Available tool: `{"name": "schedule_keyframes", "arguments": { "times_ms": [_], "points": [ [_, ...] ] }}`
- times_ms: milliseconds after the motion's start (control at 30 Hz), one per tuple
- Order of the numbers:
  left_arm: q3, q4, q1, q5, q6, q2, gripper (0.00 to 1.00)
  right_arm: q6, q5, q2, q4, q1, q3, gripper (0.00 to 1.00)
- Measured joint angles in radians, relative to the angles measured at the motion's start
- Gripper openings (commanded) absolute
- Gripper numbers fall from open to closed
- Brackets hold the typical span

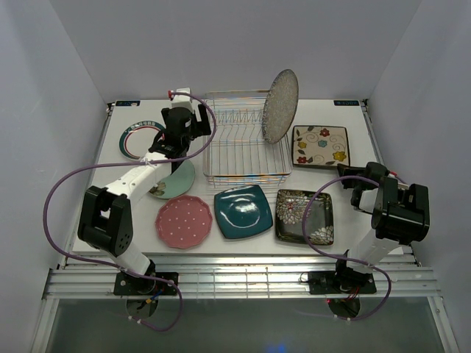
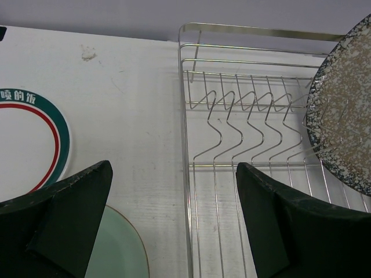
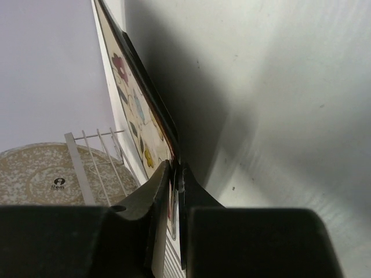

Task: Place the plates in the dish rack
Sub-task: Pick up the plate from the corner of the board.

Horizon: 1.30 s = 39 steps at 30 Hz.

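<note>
Your right claw (image 3: 175, 168) is pressed together on the rim of the cream floral square plate (image 1: 320, 145). In the right wrist view the thin edge of this plate runs straight between the two fingers (image 3: 148, 196), with the flowered face on the left side. From above, the plate lies on the table (image 1: 324, 114) just beside the right end of the dish rack (image 1: 246, 147), and the claw holds it at the near right corner. I cannot tell whether this corner is raised from the table.

Your left claw (image 2: 174, 167) stands wide apart and holds nothing. It hangs over the bare table at the left side of the rack, and the rack's left wire wall is seen between its fingers. The white teal-rimmed round plate (image 1: 136, 140) is to its left. The mint floral round plate (image 1: 176, 179) lies on the near side of it and is partly covered by the arm.

The speckled grey round plate (image 1: 280, 105) already stands on edge in the right end of the rack, leaning a little.

In the near row on the table lie, from left to right, the pink dotted scalloped plate (image 1: 184, 220), the teal square plate (image 1: 243, 212) and the black floral square plate (image 1: 304, 217). All three are flat and side by side, and no claw touches them.
</note>
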<state>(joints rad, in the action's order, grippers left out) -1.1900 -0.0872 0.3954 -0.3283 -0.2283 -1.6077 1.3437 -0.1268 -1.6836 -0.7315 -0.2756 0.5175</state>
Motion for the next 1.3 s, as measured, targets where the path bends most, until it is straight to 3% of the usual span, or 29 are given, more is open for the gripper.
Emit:
{"name": "schedule_keyframes", "arguments": {
  "times_ms": [300, 567, 733, 1000, 1300],
  "points": [
    [0.050, -0.010, 0.013, 0.108, 0.073, 0.051, 0.98, -0.031, 0.009, 0.057, 0.003, -0.006, -0.039, 0.08],
    [0.109, -0.024, 0.032, 0.378, 0.202, 0.193, 0.98, -0.104, 0.057, 0.220, 0.127, -0.006, -0.057, 0.08],
    [0.114, -0.029, 0.067, 0.477, 0.274, 0.263, 0.98, -0.127, 0.080, 0.275, 0.198, -0.006, -0.057, 0.08],
    [0.089, 0.006, 0.274, 0.469, 0.414, 0.260, 0.98, -0.159, 0.094, 0.323, 0.297, -0.006, -0.024, 0.08],
    [-0.132, 0.106, 0.457, 0.428, 0.586, 0.085, 0.98, -0.238, 0.129, 0.428, 0.447, -0.006, 0.023, 0.08]
  ]
}}
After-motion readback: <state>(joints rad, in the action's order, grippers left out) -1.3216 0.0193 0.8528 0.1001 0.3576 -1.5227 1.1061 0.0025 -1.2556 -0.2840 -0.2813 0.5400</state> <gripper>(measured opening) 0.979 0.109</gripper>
